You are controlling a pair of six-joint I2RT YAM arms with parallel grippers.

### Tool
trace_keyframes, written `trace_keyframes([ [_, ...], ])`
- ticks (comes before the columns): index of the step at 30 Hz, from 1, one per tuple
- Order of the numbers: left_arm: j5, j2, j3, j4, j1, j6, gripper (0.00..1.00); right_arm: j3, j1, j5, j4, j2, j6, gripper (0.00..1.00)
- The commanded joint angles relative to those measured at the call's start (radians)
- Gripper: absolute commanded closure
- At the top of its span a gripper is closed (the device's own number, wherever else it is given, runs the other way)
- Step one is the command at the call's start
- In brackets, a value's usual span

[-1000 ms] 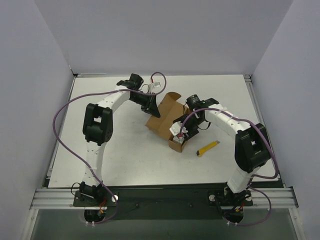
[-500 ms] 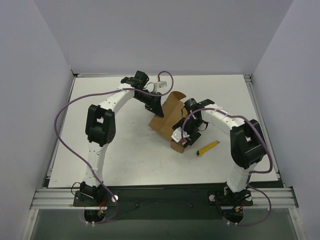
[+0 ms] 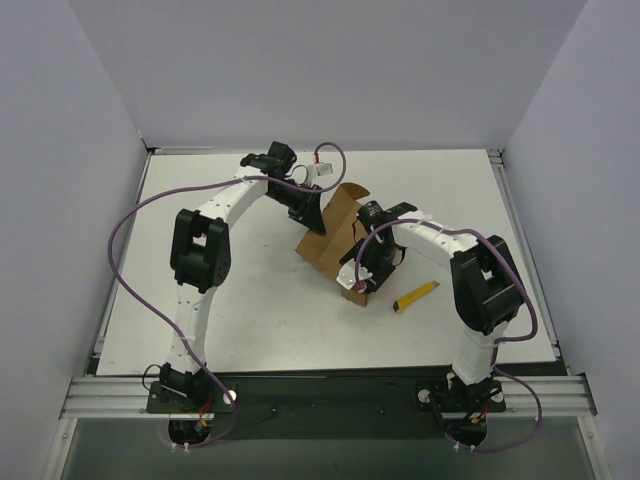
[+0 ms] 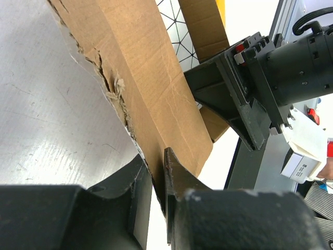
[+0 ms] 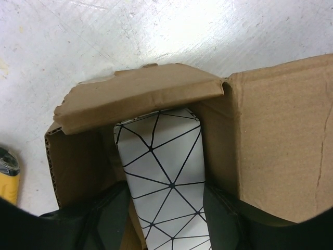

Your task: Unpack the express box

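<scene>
1. The box lies near the middle of the table, between the two arms, slanting from far-right to near-left.
2. Its long flap stands up along the box's left side; the left gripper pinches that flap's edge from the far-left side.
3. The block sits inside the box at its near-left end, partly under a short end flap bent over it.
4. The right gripper reaches into the box, one finger on each side of the block, touching it.
5. The knife lies on the table just right of the box's near end, apart from it.
</scene>
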Motion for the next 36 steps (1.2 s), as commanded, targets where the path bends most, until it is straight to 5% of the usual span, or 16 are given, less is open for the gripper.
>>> trace_keyframes([
  [1, 0.046, -0.007, 0.036, -0.015, -0.011, 0.045, 0.78, -0.079, -0.009, 0.139, -0.041, 0.118, 0.035, 0.44],
  [3, 0.044, -0.005, 0.034, -0.013, -0.011, 0.045, 0.78, -0.105, -0.010, 0.138, 0.000, 0.117, 0.061, 0.47],
  [8, 0.009, -0.016, 0.027, -0.018, -0.011, 0.055, 0.78, -0.062, -0.012, 0.017, 0.002, 0.050, 0.183, 0.82],
  [23, -0.054, -0.011, 0.022, -0.004, -0.011, 0.029, 0.80, -0.028, -0.038, -0.180, -0.079, -0.256, 0.358, 0.92],
  [30, -0.037, -0.011, 0.040, -0.016, -0.023, 0.041, 0.80, -0.057, -0.029, -0.131, -0.067, -0.230, 0.320, 0.58],
  [36, -0.017, -0.008, 0.036, -0.019, -0.038, 0.047, 0.80, -0.040, -0.002, -0.112, -0.072, -0.150, 0.259, 0.42],
])
